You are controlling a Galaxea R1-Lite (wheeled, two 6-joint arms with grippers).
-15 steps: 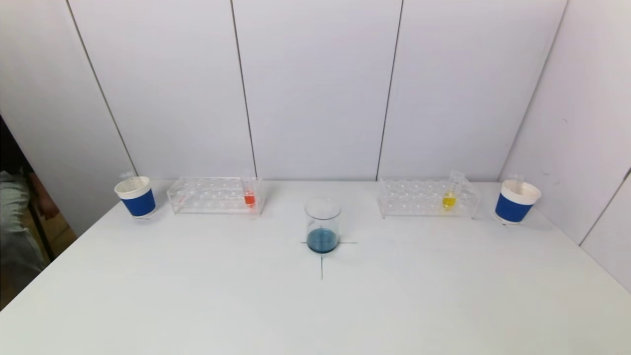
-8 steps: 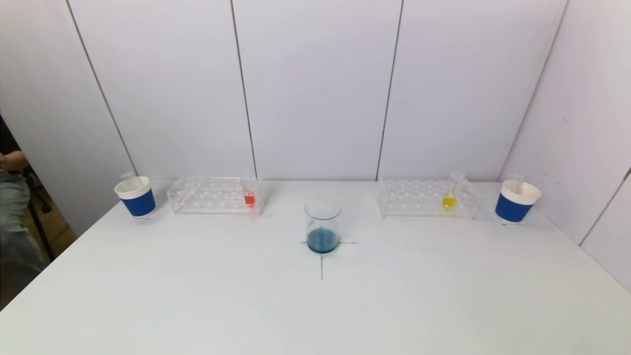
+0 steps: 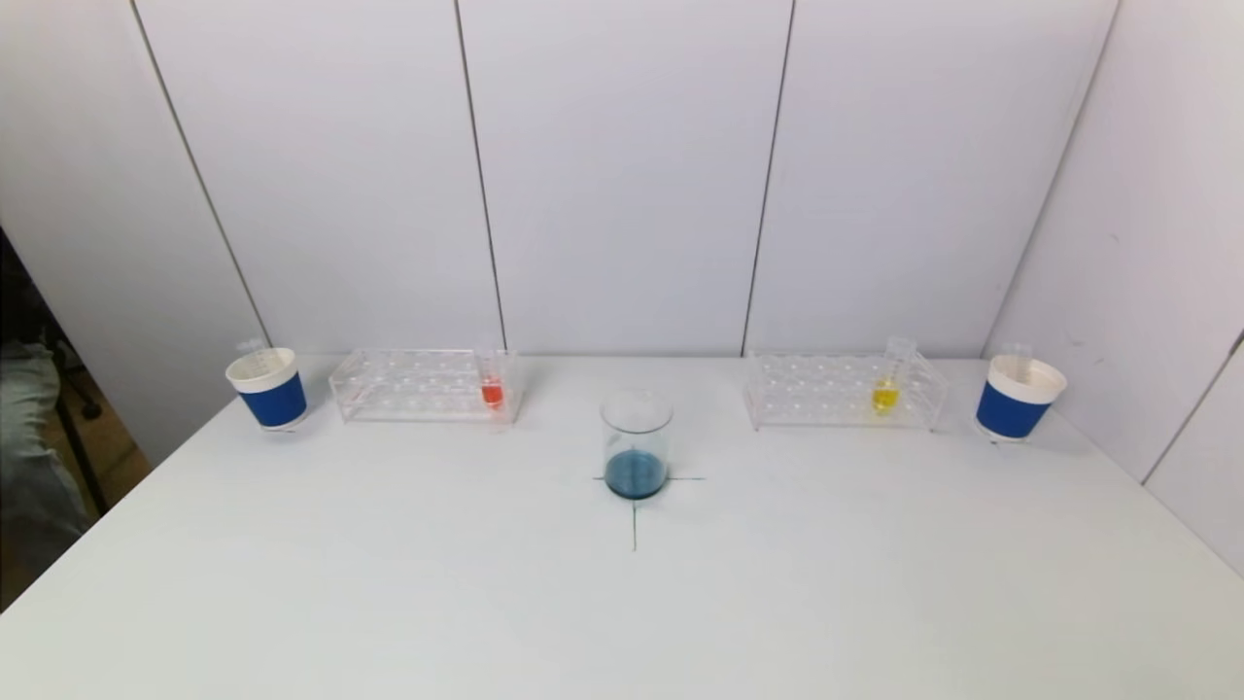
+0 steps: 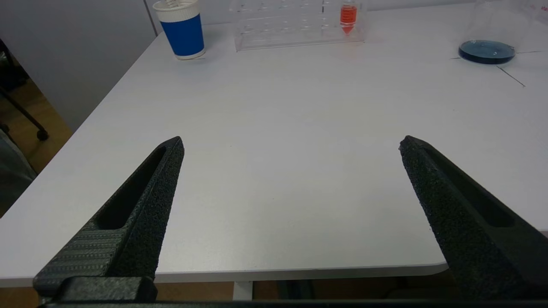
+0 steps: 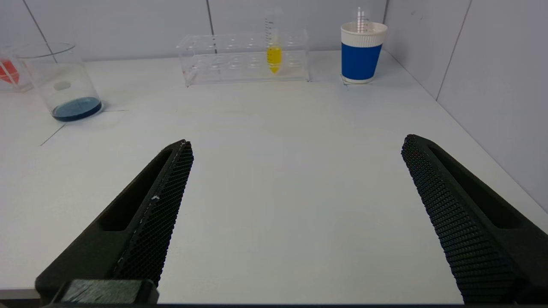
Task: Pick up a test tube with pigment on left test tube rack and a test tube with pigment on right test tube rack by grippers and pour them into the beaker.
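A clear left rack (image 3: 423, 385) at the table's back left holds a tube with orange-red pigment (image 3: 492, 385), which also shows in the left wrist view (image 4: 348, 15). A clear right rack (image 3: 844, 391) at the back right holds a tube with yellow pigment (image 3: 886, 387), which also shows in the right wrist view (image 5: 274, 53). The glass beaker (image 3: 636, 444) with blue liquid stands at the centre on a cross mark. My left gripper (image 4: 291, 143) is open and empty over the near table edge. My right gripper (image 5: 296, 143) is open and empty near the front edge. Neither shows in the head view.
A blue-and-white paper cup (image 3: 267, 389) stands left of the left rack, holding an empty tube. Another cup (image 3: 1017, 397) stands right of the right rack, also with a tube. White walls close the back and the right side. A person (image 3: 29, 457) is at the far left.
The person at the far left has shifted and drawn an arm back. The racks, tubes, beaker and cups have not moved.
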